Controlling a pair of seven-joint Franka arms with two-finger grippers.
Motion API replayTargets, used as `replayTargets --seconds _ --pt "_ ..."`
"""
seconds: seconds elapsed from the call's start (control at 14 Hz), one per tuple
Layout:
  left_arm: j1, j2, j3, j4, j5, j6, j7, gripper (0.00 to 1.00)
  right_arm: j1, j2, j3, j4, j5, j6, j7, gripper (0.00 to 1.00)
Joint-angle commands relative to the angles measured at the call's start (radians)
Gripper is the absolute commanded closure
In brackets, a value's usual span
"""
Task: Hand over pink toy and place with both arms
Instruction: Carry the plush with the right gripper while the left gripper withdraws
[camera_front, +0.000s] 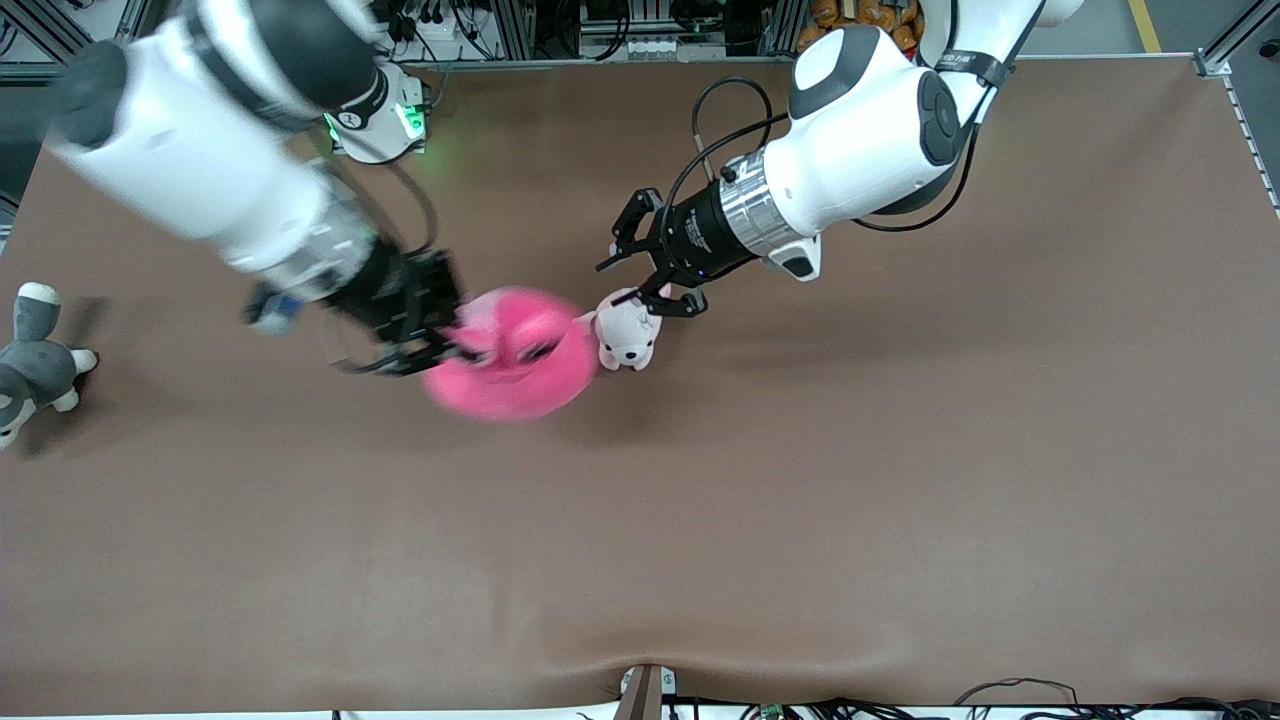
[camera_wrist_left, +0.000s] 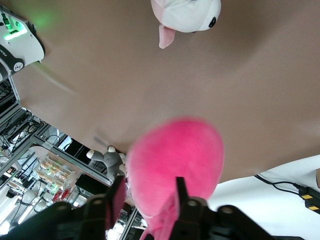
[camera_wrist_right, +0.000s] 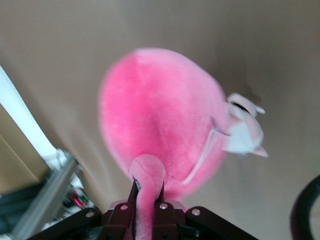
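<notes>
Your pink toy hangs pinched by a nub in the right gripper, over the desk. The left gripper waits spread open above the small dog plush; carry the toy away with the right, then place it.

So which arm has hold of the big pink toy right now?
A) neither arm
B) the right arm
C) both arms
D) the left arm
B: the right gripper is shut on a nub of the pink toy, while the left gripper is open over the small white dog plush.
</notes>
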Motion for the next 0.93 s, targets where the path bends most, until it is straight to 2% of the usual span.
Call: replayTargets --seconds 0.0,0.21,0.5,0.71,0.86 --pt "0.006 -0.012 0.004 0.016 0.068 -0.035 -0.031 0.0 -0.124 -0.011 0.013 0.005 -0.009 -0.059 -0.115 1.0" --pt "0.009 -0.035 0.007 0.019 0.176 -0.106 -0.028 0.0 -0.302 0.019 0.015 -0.004 0.005 -0.105 -0.489 1.0" --pt "0.038 -0.081 0.007 0.021 0.324 -0.216 0.024 0.0 -0.469 0.179 0.013 -0.015 0.003 -0.116 -0.885 1.0" --pt "0.093 -0.119 0.004 0.019 0.347 -0.299 0.156 0.0 -0.575 0.277 0.013 -0.039 0.005 -0.117 -1.089 1.0" --pt "0.133 -0.144 0.007 0.018 0.352 -0.376 0.284 0.0 -0.609 0.331 0.015 -0.045 0.005 -0.125 -1.209 0.98"
